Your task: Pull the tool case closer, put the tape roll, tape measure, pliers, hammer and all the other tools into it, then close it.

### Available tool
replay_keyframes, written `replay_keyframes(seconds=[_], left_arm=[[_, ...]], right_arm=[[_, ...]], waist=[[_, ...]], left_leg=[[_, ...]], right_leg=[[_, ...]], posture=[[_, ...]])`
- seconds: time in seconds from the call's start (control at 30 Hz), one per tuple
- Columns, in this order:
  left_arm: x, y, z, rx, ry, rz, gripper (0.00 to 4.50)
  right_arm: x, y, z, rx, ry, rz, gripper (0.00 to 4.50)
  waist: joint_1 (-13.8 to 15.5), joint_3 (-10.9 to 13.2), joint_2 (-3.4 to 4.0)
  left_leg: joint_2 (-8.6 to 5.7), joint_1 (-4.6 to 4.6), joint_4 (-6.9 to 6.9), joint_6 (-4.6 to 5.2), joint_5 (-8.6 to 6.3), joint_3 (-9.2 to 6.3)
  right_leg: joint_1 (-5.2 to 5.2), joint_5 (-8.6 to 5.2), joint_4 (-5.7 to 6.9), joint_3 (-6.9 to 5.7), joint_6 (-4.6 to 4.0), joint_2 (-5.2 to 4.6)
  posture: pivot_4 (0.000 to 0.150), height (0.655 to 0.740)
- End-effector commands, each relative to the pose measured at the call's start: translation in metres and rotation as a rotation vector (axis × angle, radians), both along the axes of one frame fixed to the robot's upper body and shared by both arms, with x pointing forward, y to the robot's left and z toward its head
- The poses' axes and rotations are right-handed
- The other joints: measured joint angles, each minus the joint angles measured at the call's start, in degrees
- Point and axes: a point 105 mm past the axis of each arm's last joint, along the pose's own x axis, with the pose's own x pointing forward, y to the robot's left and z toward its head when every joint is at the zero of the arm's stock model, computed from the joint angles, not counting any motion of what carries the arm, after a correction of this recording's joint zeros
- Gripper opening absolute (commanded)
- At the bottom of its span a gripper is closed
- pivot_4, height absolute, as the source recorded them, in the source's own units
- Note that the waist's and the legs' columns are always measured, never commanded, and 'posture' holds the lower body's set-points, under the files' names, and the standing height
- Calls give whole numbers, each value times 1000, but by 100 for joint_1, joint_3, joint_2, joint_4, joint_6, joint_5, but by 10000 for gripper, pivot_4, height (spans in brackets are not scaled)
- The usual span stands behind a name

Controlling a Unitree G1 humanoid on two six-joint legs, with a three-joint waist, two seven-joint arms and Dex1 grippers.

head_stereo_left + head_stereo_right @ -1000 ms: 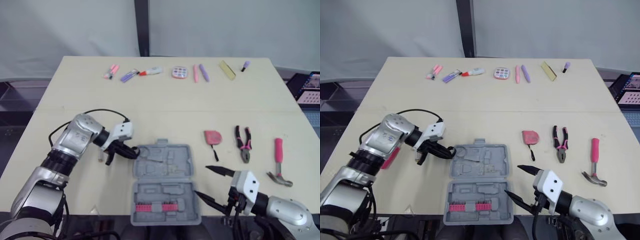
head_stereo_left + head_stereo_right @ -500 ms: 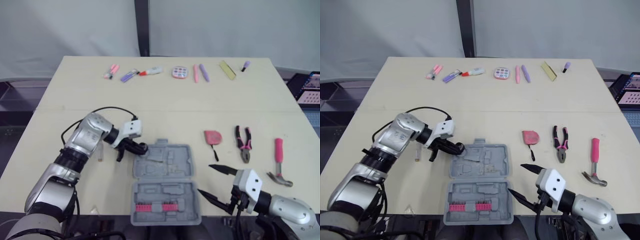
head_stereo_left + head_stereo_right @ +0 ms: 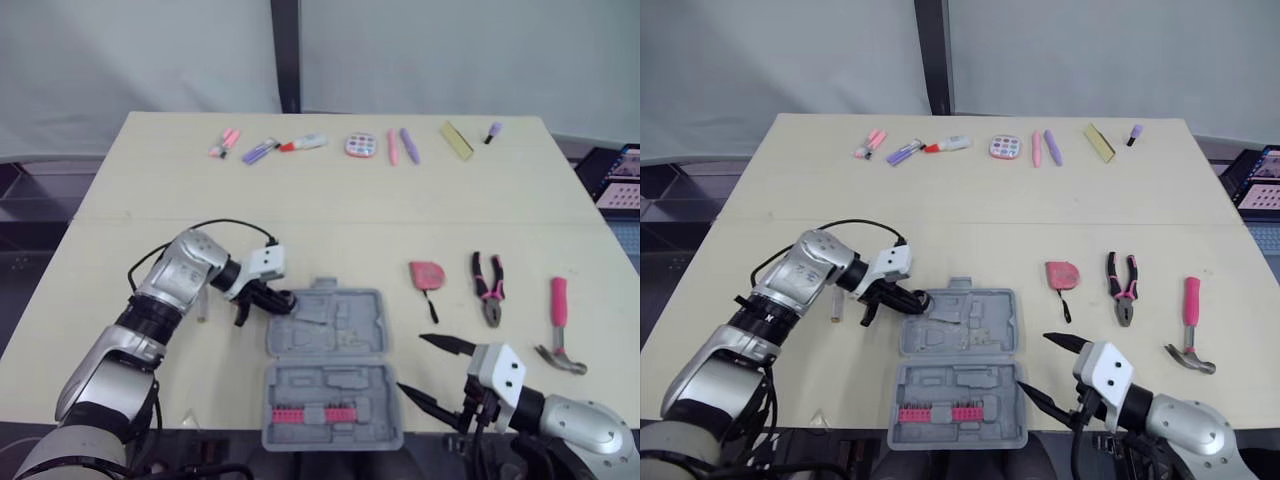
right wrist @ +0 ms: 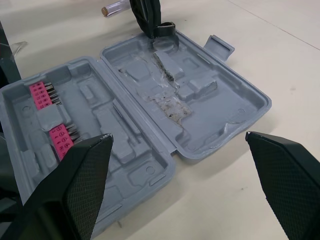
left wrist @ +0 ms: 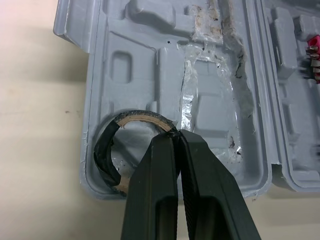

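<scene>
One left tool (image 5: 176, 134) is pinched shut on the rim of the tape roll (image 5: 104, 150), now in the round recess at the far left corner of the open tool case (image 3: 325, 357), near the counter's (image 3: 330, 200) front edge. The right tool (image 3: 411, 362) hovers wide open and empty beside the case. The roll looks nearly stowed, so next comes releasing it and lifting clear, then fetching the tape measure (image 3: 425, 273), pliers (image 3: 489, 290) and hammer (image 3: 558, 320) toward the right edge.

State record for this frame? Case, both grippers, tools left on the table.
case: tool case open, flat on the table
left gripper: left gripper shut on the tape roll, at the round recess in the case's far-left corner
right gripper: right gripper open, by the case's near-right edge
outside case: tape measure, pliers, hammer, all right of the case
</scene>
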Motion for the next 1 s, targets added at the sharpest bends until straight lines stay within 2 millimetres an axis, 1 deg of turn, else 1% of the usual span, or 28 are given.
replay_keyframes(seconds=[0.03, 0.33, 0.43, 0.57, 0.63, 0.73, 0.83, 1.0], left_arm=[[3, 2, 7, 9, -32, -8, 532], [2, -1, 7, -4, -25, -12, 532], [2, -2, 9, -12, -14, -12, 10385], [0, -3, 21, -42, 2, -6, 29974], [-1, -3, 29, -56, 9, 2, 38710], [-3, -3, 41, -85, 12, 17, 38710], [-6, -3, 49, -107, 17, 25, 38710], [-8, 0, 54, -131, 12, 46, 38710]], right_arm=[[0, 2, 11, -2, -55, 10, 45000], [1, 0, 12, -10, -60, 8, 45000], [0, 0, 12, -11, -58, 8, 45000], [1, 1, 12, -7, -59, 7, 45000], [2, 1, 12, -6, -60, 9, 45000], [3, 2, 11, -5, -61, 12, 45000], [5, 2, 11, -3, -62, 14, 45000], [6, 2, 11, -4, -64, 16, 45000]], waist=[[2, 0, 0], [0, 0, 0], [0, 0, 0], [-1, 0, 0], [-2, 0, 0], [-2, 0, 0], [-5, 0, 0], [-5, 0, 0]], left_leg=[[0, 0, 0, 0, 0, 0], [0, 0, 1, 0, 0, 0], [0, 0, 0, 0, 0, 0], [0, 0, 0, 0, 0, 0], [0, 0, 0, 0, 0, 0], [0, -1, 0, 0, 0, -1], [0, 0, 0, 0, 0, -1], [1, -1, 0, 0, 0, -1]], right_leg=[[0, 0, 0, 0, 0, 0], [0, 0, 0, 0, 0, 0], [0, 0, 0, 0, 0, 0], [0, 0, 1, 0, 0, 1], [-1, 0, 1, 1, 0, 0], [-1, 0, 1, 3, 0, -1], [-1, 0, 2, 5, 0, -3], [-1, 0, 2, 5, 0, -2]], posture=[[1500, 7400], [1500, 7400], [1500, 7400], [1500, 7400], [1500, 7400], [1500, 7400], [1500, 7400], [1500, 7400]])
